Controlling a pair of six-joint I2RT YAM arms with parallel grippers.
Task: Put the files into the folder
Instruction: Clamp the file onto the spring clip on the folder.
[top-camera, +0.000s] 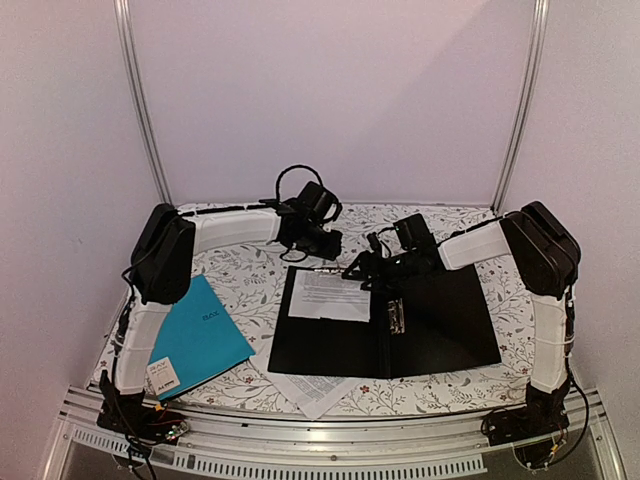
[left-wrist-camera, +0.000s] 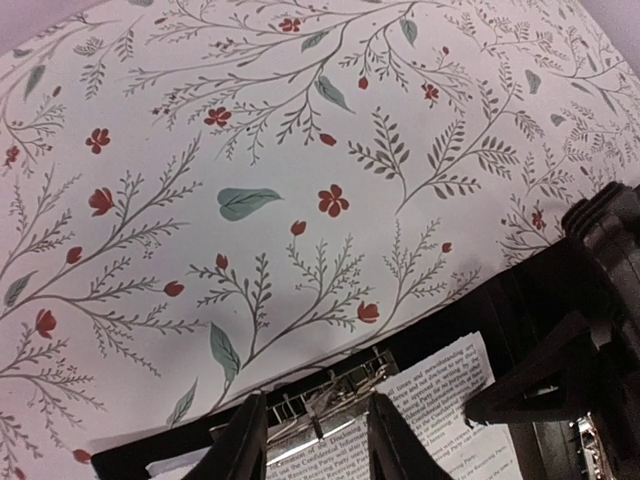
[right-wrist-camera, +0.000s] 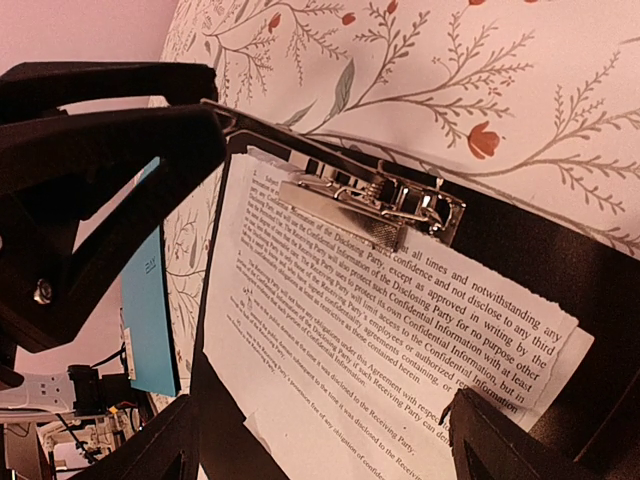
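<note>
At the near edge of the surface (top-camera: 240, 275), between the arm bases, a loose printed sheet (top-camera: 318, 390) pokes out from under the folder (top-camera: 445, 320); it is thin and white, with dense black text. The surface wears a pale cloth patterned with red flowers and grey-green leaves. The folder is a flat, matt black rectangle lying open at the middle, with a metal mechanism (top-camera: 396, 315) along its spine. On its left leaf lie the files (top-camera: 330, 297), white sheets of close black print, their far edge under a shiny silver clip (right-wrist-camera: 372, 212) with a wire spring. The left end effector (left-wrist-camera: 315, 440) stands at the folder's far edge, fingers partly parted astride that clip; whether they squeeze it I cannot tell. The right end effector (right-wrist-camera: 330, 440) hangs spread wide over the files, holding nothing. A smooth teal folder (top-camera: 200, 338) lies at the near left corner.
</note>
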